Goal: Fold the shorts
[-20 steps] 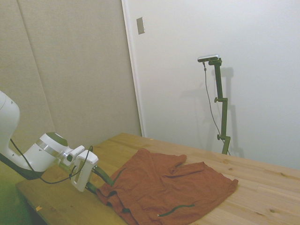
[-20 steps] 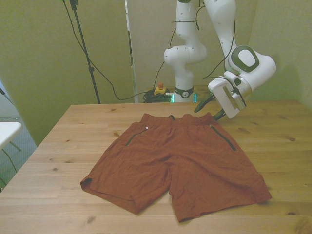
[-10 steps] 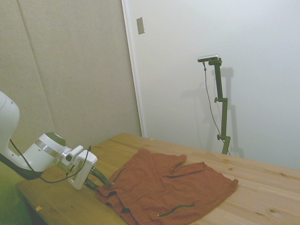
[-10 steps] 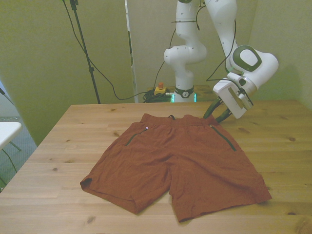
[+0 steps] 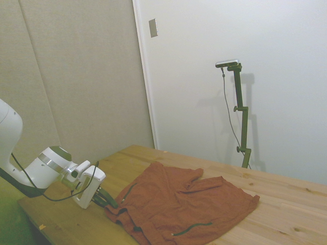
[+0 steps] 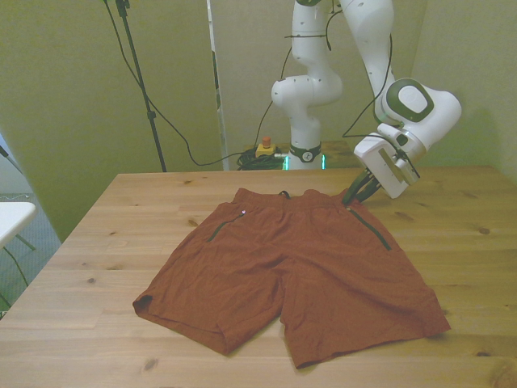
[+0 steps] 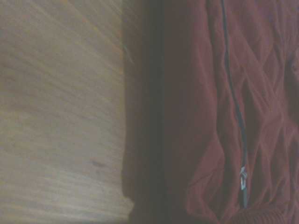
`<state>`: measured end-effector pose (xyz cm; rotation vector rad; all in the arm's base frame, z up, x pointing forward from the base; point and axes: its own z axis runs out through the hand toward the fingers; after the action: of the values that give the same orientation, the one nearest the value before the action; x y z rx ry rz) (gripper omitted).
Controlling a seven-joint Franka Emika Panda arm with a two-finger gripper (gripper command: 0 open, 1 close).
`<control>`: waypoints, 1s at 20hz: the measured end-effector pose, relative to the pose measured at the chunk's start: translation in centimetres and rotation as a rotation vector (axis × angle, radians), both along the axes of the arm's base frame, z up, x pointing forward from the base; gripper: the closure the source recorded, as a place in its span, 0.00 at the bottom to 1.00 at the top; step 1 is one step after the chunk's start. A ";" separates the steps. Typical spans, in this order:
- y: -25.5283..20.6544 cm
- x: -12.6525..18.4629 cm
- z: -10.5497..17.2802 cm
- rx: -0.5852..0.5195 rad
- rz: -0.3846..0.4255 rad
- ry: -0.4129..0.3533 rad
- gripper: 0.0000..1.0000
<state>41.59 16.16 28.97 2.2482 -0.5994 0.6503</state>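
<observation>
You have the shorts (image 6: pixel 299 271) lying flat and unfolded on the wooden tabletop (image 6: pixel 97 242), front face up. Start with the near edge in the front view: the two leg hems lie closest to the camera, one toward the front view's left and one toward the front view's right, with the crotch notch between them. Farther back run the two dark green pocket trims (image 6: pixel 369 227), and farthest of all the waistband, which points toward the arm's base. So the garment runs waistband to hems along the near-far line of the tabletop, while its widest spread goes across, hem to hem.

Judge the cloth as light, soft and limp. It is wrinkled already, so it should bunch and drape rather than hold any shape, and it may slide on the smooth wood if you drag it. Take a corner or an edge, not the middle: a waistband corner or a hem corner gives you a doubled, firmer bit of cloth to pinch.

The pincer (image 6: pixel 355 192) sits low at the waistband corner on the front view's right, fingers drawn narrow together; whether they have the cloth pinched, you cannot tell. The wrist view shows the zip pocket beside bare wood.
</observation>
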 end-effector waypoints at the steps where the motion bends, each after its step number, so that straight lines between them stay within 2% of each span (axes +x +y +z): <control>1: 0.0 0.0 0.0 0.002 -0.002 0.000 1.00; 7: -0.7 0.6 0.3 0.026 -0.033 -0.011 1.00; 10: -1.2 1.5 1.5 0.052 -0.059 -0.038 1.00; 15: -2.8 4.0 6.7 0.166 -0.117 -0.133 1.00; 20: -5.2 5.4 11.5 0.365 -0.149 -0.125 1.00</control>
<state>46.95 11.00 40.50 2.4762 -1.0065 0.6504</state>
